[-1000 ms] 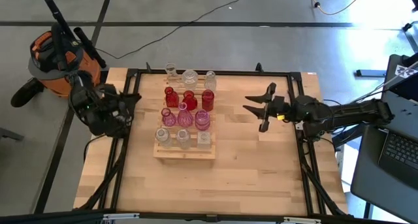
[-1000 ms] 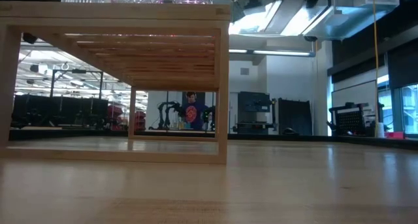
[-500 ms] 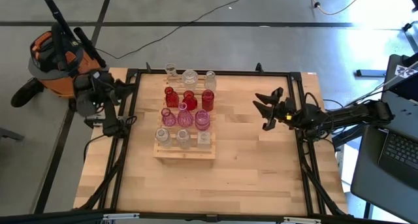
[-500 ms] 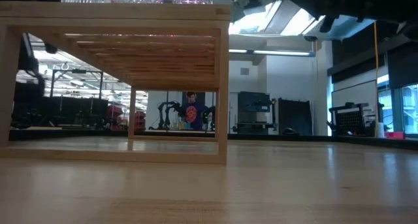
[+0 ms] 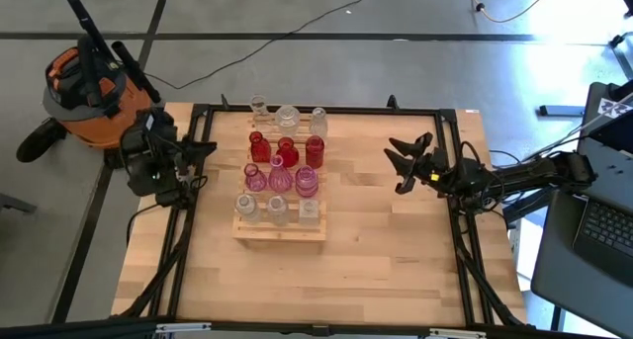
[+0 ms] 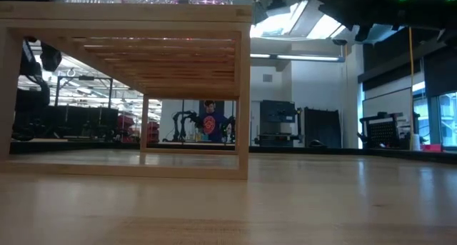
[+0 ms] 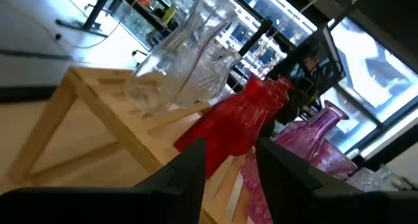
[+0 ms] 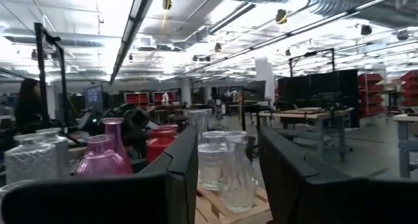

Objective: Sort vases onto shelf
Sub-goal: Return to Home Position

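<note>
Vases [image 5: 280,179] are standing colour by colour on the shelf [image 5: 297,232], mid-bench [image 5: 396,270]. Left pincer [image 5: 206,163] at nine o'clock and right pincer [image 5: 394,168] at three are gaping empty, likely sparing the glass.

- The right hand [image 5: 398,166] sits closer to the right edge of the surface [image 5: 376,270] than 1 s ago and farther from the shelf [image 5: 282,232]. Its fingers are spread as widely as before.
- The left hand [image 5: 205,163] moved toward the far side 0.5 s ago and has since come partway back.
- In the low view, the right arm [image 6: 371,9] now darkens the upper right corner.
</note>
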